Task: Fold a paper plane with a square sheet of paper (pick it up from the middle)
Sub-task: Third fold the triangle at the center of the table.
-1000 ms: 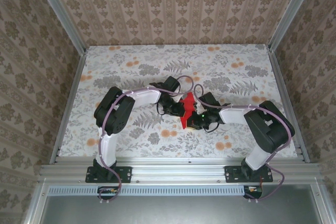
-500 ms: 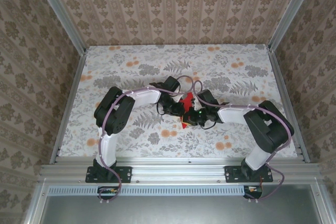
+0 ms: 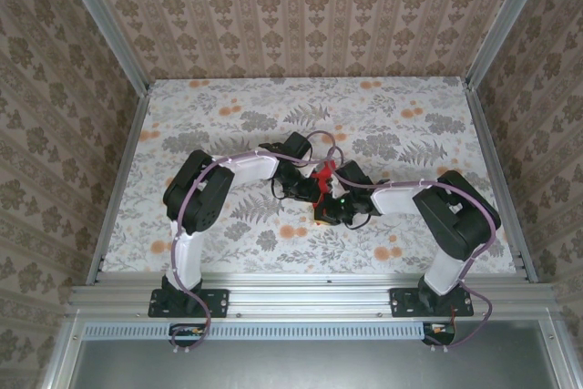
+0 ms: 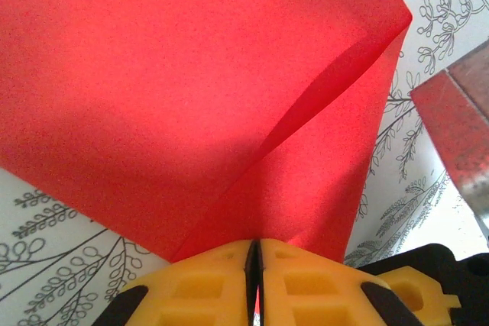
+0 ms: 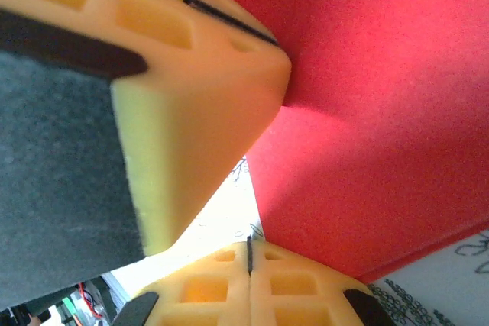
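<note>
Red paper sheet (image 4: 153,97): one, thin, matte, plain bright red. It sits at the middle of the table, between the two gripper heads. From above only a small red patch (image 3: 321,173) shows, and whether it touches the surface I cannot tell.
Sheet shape: not flat. One layer curves over another along a single soft fold, which runs up to a sharp corner at the upper right of the left wrist view.
Left gripper (image 4: 254,265): pinches the sheet's lower edge. Its two fingers (image 4: 199,288) are pressed together, leaving only a hairline seam from which the paper rises.
Right gripper (image 5: 249,261): fully closed, its two fingers (image 5: 306,292) flush against each other. The sheet's lower edge lies just beside them. Whether any paper is caught in the seam I cannot tell.
Finger material: four fingers in all, of yellow moulded plastic with square recessed pockets and black inserts. In the right wrist view, one left-gripper finger shows a grey, felt-like pad.
Arms: two, a left arm (image 3: 196,198) and a right arm (image 3: 455,211). Both have white links, black joints and lilac cables, and both bend inward at the elbow to meet at the sheet.
Table (image 3: 228,107): white cover printed with grey ferns and small orange flowers.
Walls (image 3: 301,6): three, in beige wallpaper with striped floral motifs.
Frame rail (image 3: 310,298): ribbed aluminium along the near edge.
</note>
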You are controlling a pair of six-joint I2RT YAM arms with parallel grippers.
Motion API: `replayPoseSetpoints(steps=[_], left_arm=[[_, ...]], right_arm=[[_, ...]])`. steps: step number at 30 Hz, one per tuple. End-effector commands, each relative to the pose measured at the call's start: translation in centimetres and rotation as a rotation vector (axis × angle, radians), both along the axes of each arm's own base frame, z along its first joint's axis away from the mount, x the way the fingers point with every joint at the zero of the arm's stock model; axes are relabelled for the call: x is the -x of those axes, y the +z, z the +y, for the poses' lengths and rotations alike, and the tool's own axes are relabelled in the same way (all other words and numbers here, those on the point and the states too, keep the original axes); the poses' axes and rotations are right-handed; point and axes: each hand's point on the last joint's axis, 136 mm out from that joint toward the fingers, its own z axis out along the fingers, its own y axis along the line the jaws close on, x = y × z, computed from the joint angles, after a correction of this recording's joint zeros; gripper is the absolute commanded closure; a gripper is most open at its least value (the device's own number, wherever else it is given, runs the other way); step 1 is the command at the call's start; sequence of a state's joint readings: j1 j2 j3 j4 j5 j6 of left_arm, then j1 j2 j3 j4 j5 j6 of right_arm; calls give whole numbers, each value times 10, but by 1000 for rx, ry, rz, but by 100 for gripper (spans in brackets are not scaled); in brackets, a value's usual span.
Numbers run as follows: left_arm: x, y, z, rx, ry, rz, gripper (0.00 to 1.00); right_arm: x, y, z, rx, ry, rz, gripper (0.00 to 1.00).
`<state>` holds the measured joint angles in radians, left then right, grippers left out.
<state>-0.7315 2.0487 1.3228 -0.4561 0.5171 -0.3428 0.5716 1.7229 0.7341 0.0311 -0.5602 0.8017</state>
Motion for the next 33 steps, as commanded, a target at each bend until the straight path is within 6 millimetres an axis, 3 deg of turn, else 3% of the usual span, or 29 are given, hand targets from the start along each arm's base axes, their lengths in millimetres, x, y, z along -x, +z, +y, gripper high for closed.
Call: replayPoseSetpoints(steps=[1, 8, 12, 16, 21, 27, 33], left_arm=[[15, -55, 48, -228, 17, 76, 88], [15, -55, 49, -231, 17, 79, 88], [15, -55, 49, -230, 16, 82, 88], [15, -54, 49, -227, 16, 83, 87], [16, -52, 48, -222, 15, 80, 88], [15, -52, 47, -215, 14, 80, 88], [15, -53, 46, -212, 12, 82, 88]], right_arm=[[34, -20, -16, 92, 48, 99, 95], [56, -24, -25, 129, 72, 118, 94], [52, -13, -20, 96, 69, 101, 95], [29, 11, -10, -6, 17, 54, 95], [-14, 34, -20, -43, -92, -20, 96], [-43, 33, -28, -20, -134, -35, 96], [-53, 14, -28, 1, -133, -6, 96]])
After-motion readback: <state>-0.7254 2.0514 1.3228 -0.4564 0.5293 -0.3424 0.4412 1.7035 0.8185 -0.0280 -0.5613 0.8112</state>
